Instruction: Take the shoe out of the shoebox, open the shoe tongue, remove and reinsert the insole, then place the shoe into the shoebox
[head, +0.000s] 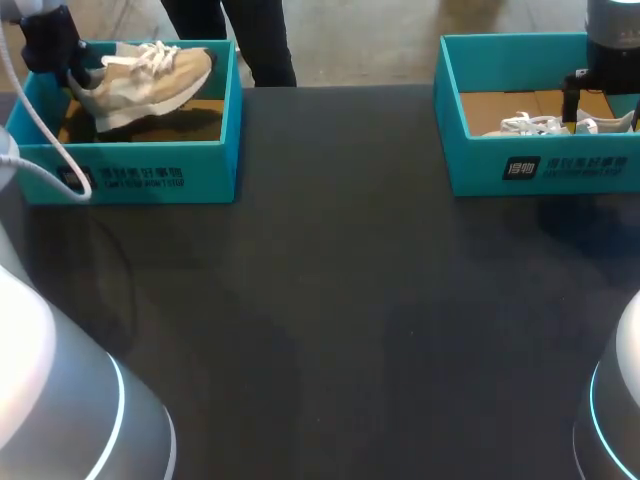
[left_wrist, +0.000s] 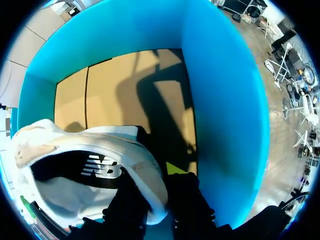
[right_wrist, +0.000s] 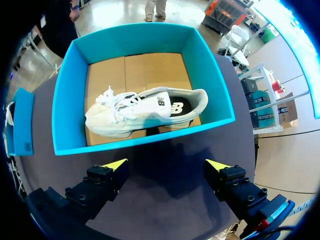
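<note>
- Left wrist view: the left gripper (left_wrist: 157, 182) pinches the tan shoe (left_wrist: 45, 150) at its heel collar.
- Only the head view shows that shoe tilted in the left shoebox (head: 130, 175).
- Right wrist view: the right gripper (right_wrist: 167, 165) gapes wide and holds nothing; the white shoe (right_wrist: 145, 112) lies in the right shoebox (right_wrist: 65, 110).

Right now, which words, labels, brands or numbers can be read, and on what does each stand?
On the left shoebox, front wall: a logo square and two lines of print, too blurred to read.
On the right shoebox, front wall: the same print, also too blurred.
Inside the tan shoe, on the insole: a white brand logo, no other words.
Inside the white shoe: the same logo.
</note>
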